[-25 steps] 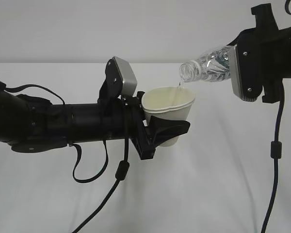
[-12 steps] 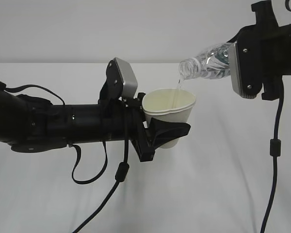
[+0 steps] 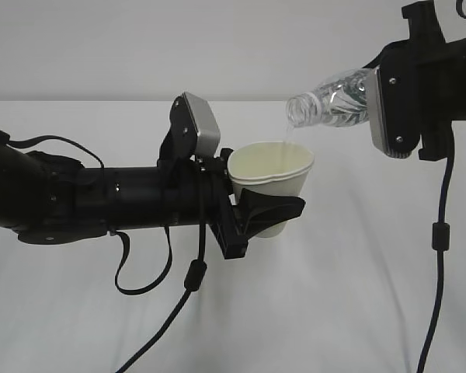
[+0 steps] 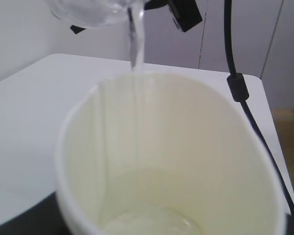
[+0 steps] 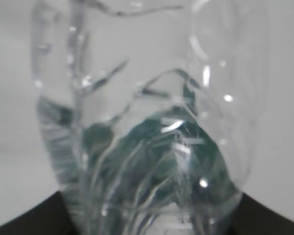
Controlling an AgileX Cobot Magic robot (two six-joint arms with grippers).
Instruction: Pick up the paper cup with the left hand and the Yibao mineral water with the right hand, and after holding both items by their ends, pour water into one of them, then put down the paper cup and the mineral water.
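My left gripper [image 3: 270, 211] is shut on the white paper cup [image 3: 273, 176] and holds it upright above the table; the squeezed rim is dented. My right gripper [image 3: 377, 105] is shut on the base end of the clear Yibao mineral water bottle [image 3: 330, 103], tilted neck-down to the left, its open mouth just above the cup's far rim. A thin stream of water [image 3: 284, 138] falls into the cup. In the left wrist view the cup [image 4: 88, 161] fills the frame, with the stream [image 4: 135, 44] and a little water at its bottom. In the right wrist view the bottle [image 5: 147, 122] fills the frame.
The white table [image 3: 342, 311] lies below both arms. Black cables [image 3: 439, 233] hang from the left arm [image 3: 188, 280] and from the right gripper. A grey wall stands behind.
The bottle has barely moved, and the stream into the cup keeps running. The left arm and cup have barely moved.
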